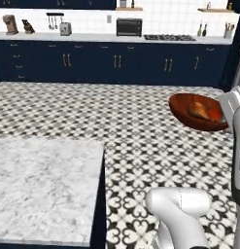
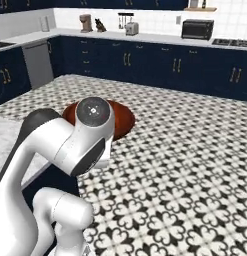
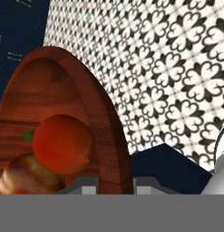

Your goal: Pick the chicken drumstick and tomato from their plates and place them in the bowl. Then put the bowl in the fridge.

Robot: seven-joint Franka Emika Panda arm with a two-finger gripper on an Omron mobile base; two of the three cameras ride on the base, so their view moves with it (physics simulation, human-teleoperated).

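Hanging out over the patterned floor (image 1: 116, 126), the bowl (image 1: 187, 116) is up in the air at the right of the left base view, and its right edge is cut off there behind the white arm. The tool (image 3: 115, 183) has the bowl by its rim: in the hand view the two dark tips sit either side of the brown wall, one inside and one outside, clenched on it, though those tips are mostly lost in the bottom of that view. One bowl, and two things in it. There's one tomato (image 3: 62, 143), glossy red, big in the hand view, resting on the wooden floor of the bowl, and one chicken drumstick (image 3: 29, 176) just below it and touching it, its lower part cut off so the bone end is hard to make out. From the left base view the drumstick shows as a pale golden shape lying in the bowl, while the tomato shows as a red patch beside it. In the right base view the bowl is largely hidden behind the arm's round joint, just a reddish-brown arc peeking out on both sides. One marble bench (image 1: 43, 189) sits lower left, well apart from the bowl.
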